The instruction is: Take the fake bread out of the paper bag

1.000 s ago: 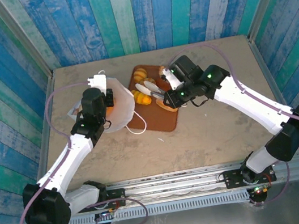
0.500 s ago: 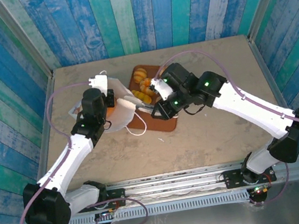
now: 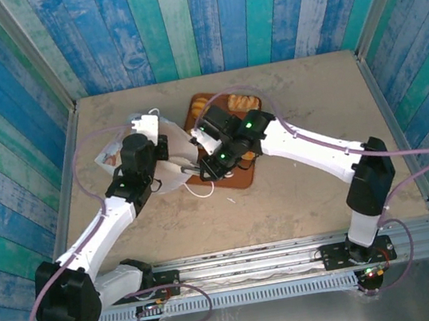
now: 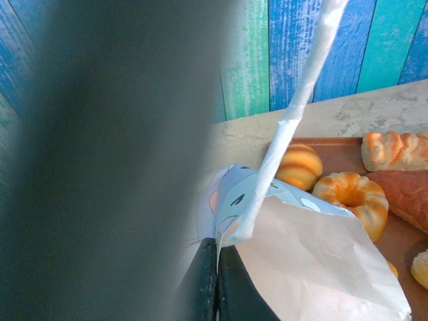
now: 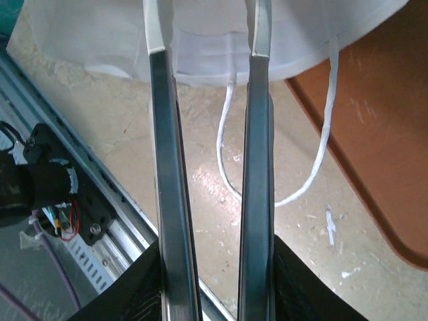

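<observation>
Change: the right gripper (image 5: 207, 27) has been swung left, off the tray (image 3: 237, 175) and over to the mouth of the bag (image 3: 168, 167); the left gripper (image 4: 216, 281) has been kept where it was.
Left gripper: closed tight, with the printed edge of the bag pinched between its fingers.
Bag: laid over on the table (image 3: 301, 187) left of the tray, its mouth turned toward the tray and its white edge overlapping the tray's near left corner; its inside is not seen.
Cord (image 5: 314, 174): one white handle is trailed in a loop across the table beside the tray's corner; another is stretched up past the left wrist camera.
Right gripper: the jaws are held a narrow gap apart, with nothing seen between them; the tips are set at the bag's white edge.
Tray: brown and flat, just right of the bag.
Bread (image 3: 238, 105): laid out on the tray, outside the bag; a striped roll (image 4: 299, 166), a ring (image 4: 351, 197), a pale loaf (image 4: 394, 150) and a reddish wedge (image 4: 408, 194) are seen there.
</observation>
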You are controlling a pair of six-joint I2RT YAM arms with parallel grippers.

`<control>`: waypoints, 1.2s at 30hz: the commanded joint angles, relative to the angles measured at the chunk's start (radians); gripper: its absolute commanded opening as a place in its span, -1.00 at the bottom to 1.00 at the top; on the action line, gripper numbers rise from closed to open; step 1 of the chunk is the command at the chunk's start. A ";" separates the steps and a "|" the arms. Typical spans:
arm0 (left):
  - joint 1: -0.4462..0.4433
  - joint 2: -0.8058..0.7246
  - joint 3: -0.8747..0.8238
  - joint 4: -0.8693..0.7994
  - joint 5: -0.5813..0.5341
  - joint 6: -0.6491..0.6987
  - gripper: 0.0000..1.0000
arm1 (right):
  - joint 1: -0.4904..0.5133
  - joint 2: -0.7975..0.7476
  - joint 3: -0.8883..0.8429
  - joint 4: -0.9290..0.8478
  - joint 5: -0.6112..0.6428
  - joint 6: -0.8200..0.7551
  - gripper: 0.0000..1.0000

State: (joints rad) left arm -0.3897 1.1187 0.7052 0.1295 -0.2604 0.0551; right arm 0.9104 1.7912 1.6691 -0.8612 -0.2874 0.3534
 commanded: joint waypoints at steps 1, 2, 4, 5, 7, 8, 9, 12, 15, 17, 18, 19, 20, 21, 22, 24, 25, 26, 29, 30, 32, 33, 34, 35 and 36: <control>0.003 -0.083 -0.037 0.088 0.044 -0.025 -1.00 | 0.006 0.044 0.072 0.033 0.006 0.038 -0.23; 0.002 -0.091 -0.046 0.099 0.051 -0.029 -1.00 | 0.007 0.058 0.082 0.036 0.004 0.044 -0.22; 0.003 -0.105 -0.067 0.124 0.064 -0.035 -1.00 | 0.006 0.090 0.104 0.043 0.002 0.059 -0.20; 0.003 -0.110 -0.071 0.131 0.070 -0.035 -1.00 | 0.007 0.102 0.111 0.047 0.002 0.063 -0.18; 0.003 -0.115 -0.073 0.137 0.071 -0.038 -1.00 | 0.007 0.131 0.126 0.054 -0.004 0.076 -0.17; 0.003 -0.117 -0.073 0.137 0.072 -0.037 -1.00 | 0.006 0.143 0.130 0.055 -0.009 0.083 -0.16; 0.003 -0.117 -0.072 0.139 0.074 -0.035 -1.00 | 0.006 0.154 0.137 0.056 -0.012 0.088 -0.15; 0.003 -0.117 -0.073 0.143 0.072 -0.040 -1.00 | 0.003 0.182 0.151 0.062 -0.025 0.104 -0.14; 0.003 -0.115 -0.078 0.150 0.072 -0.046 -1.00 | -0.005 0.204 0.161 0.074 -0.056 0.118 -0.14; 0.003 -0.112 -0.080 0.151 0.066 -0.050 -1.00 | -0.010 0.215 0.164 0.075 -0.067 0.125 -0.14; 0.003 -0.112 -0.082 0.153 0.064 -0.052 -1.00 | -0.014 0.220 0.164 0.075 -0.073 0.129 -0.14; 0.003 -0.112 -0.085 0.157 0.060 -0.053 -1.00 | -0.020 0.224 0.163 0.077 -0.080 0.132 -0.14; 0.002 -0.114 -0.088 0.164 0.058 -0.057 -1.00 | -0.024 0.227 0.160 0.079 -0.084 0.137 -0.14; 0.003 -0.114 -0.094 0.172 0.057 -0.060 -1.00 | -0.027 0.229 0.156 0.082 -0.091 0.141 -0.14; 0.002 -0.114 -0.100 0.181 0.052 -0.063 -1.00 | -0.032 0.231 0.153 0.086 -0.094 0.146 -0.14; 0.001 -0.115 -0.111 0.197 0.040 -0.070 -1.00 | -0.041 0.234 0.142 0.099 -0.112 0.157 -0.14; 0.000 -0.116 -0.117 0.203 0.035 -0.073 -1.00 | -0.045 0.234 0.137 0.109 -0.124 0.164 -0.13; 0.000 -0.120 -0.123 0.211 0.030 -0.078 -1.00 | -0.050 0.235 0.134 0.115 -0.135 0.173 -0.12; 0.000 -0.127 -0.140 0.235 0.026 -0.089 -1.00 | -0.060 0.249 0.138 0.128 -0.162 0.192 -0.10; -0.002 -0.128 -0.142 0.241 0.026 -0.093 -1.00 | -0.063 0.257 0.142 0.134 -0.177 0.198 -0.10; -0.002 -0.128 -0.142 0.246 0.033 -0.099 -1.00 | -0.071 0.273 0.149 0.147 -0.203 0.212 -0.10; -0.003 -0.128 -0.143 0.248 0.036 -0.102 -1.00 | -0.074 0.281 0.154 0.152 -0.218 0.218 -0.10; -0.004 -0.128 -0.144 0.252 0.038 -0.106 -1.00 | -0.076 0.290 0.159 0.153 -0.224 0.223 -0.10; -0.008 -0.128 -0.147 0.258 0.038 -0.108 -1.00 | -0.080 0.297 0.161 0.155 -0.228 0.230 -0.10; -0.011 -0.129 -0.152 0.267 0.037 -0.114 -1.00 | -0.081 0.301 0.162 0.158 -0.232 0.236 -0.11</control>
State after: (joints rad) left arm -0.3912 1.0267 0.5671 0.3218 -0.2153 -0.0315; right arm 0.8345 2.0666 1.7992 -0.7288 -0.4648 0.5583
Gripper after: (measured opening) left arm 0.045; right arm 0.449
